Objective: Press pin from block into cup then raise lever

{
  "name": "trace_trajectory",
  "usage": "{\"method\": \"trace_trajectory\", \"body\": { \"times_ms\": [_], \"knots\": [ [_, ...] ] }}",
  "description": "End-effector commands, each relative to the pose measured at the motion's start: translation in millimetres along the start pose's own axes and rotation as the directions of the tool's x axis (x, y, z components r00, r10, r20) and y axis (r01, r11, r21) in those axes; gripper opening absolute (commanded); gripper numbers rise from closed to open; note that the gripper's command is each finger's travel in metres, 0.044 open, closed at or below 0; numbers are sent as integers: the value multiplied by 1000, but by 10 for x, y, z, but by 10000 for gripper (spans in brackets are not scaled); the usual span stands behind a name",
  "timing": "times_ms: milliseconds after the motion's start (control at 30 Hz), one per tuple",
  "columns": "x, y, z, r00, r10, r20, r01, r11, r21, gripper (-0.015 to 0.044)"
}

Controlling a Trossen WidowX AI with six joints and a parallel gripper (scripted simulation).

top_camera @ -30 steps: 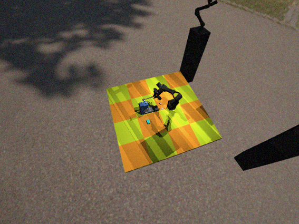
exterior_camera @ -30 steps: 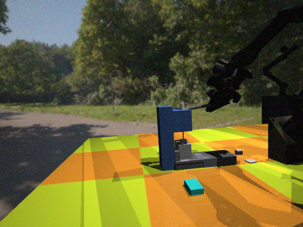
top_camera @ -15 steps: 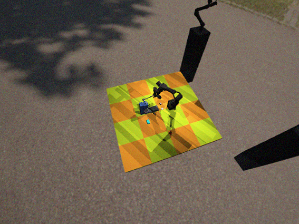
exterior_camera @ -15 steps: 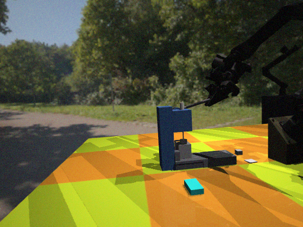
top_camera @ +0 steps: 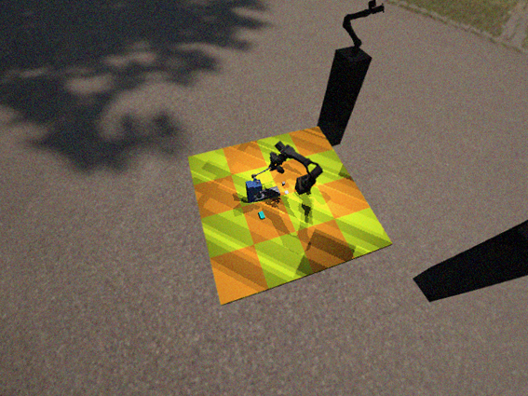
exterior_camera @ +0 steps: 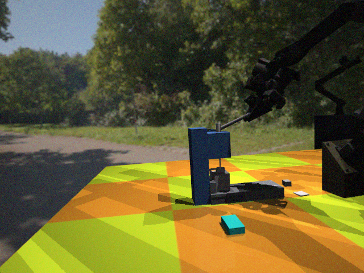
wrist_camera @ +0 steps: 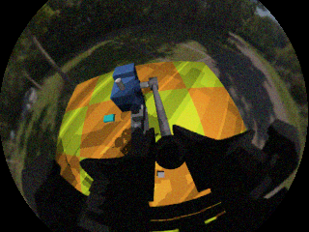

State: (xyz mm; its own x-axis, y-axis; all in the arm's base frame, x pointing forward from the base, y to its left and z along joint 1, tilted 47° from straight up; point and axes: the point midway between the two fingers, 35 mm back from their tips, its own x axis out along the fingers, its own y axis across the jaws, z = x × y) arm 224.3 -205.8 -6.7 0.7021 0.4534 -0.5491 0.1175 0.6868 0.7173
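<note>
The blue press (top_camera: 252,190) (exterior_camera: 198,167) (wrist_camera: 125,94) stands upright on the mat. Its grey lever (exterior_camera: 235,120) (wrist_camera: 160,113) slants upward from the pivot to my gripper (exterior_camera: 249,116) (wrist_camera: 162,130), which is shut on the lever's dark end knob. A grey block (exterior_camera: 223,181) sits on the press bed (exterior_camera: 254,191), close to the blue column. The thin punch (exterior_camera: 219,163) hangs over the block and its tip meets the dark top part there. Whether the pin is in the block cannot be made out. No cup can be made out.
A teal block (top_camera: 260,215) (exterior_camera: 232,224) (wrist_camera: 109,118) lies on the checkered mat (top_camera: 243,271) beside the press. A small grey cube (exterior_camera: 286,182) and a flat white tile (exterior_camera: 301,193) lie between the bed's end and the arm's base. Two black pedestals with arms stand beyond the mat.
</note>
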Motion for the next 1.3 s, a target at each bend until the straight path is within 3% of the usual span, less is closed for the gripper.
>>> {"method": "trace_trajectory", "body": {
  "times_ms": [0, 1267],
  "knots": [
    [-33, -2, 98, 1000, 0, 11, 0, 1000, -14, 0],
    [-122, 7, 635, 1000, 1, 12, 0, 1000, -15, 0]
  ]
}}
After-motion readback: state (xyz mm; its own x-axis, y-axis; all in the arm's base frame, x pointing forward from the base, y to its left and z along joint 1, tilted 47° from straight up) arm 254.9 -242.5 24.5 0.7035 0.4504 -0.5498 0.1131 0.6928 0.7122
